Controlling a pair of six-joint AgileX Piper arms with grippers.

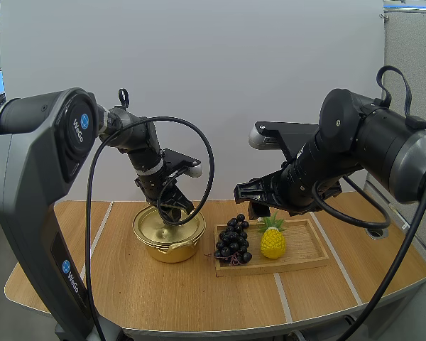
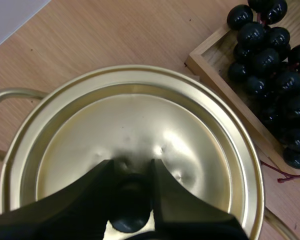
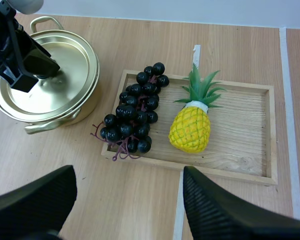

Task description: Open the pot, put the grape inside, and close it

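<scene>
Pot [image 1: 169,234] lidded, knob [image 2: 131,207] pinched at a slant from above by left tool [image 2: 132,172]; grapes [image 3: 135,112], on tray [image 3: 240,135] beside pot, overlooked by spread right tool [image 3: 127,182], nearer arm.

Pot [image 1: 172,252], lid [image 1: 150,226] on, left of tray [image 1: 309,241]; grapes [image 1: 233,238] on tray's left end, pineapple [image 1: 272,243] right of them.

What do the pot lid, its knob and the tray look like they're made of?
The lid looks like thin metal with a brass-gold, satin-shiny finish: it throws soft reflections and shows small dents. The knob is black and smooth, probably plastic, though the look leaves that open. The tray looks like light, unpainted, matt wood, with grain lines along its floor.
</scene>
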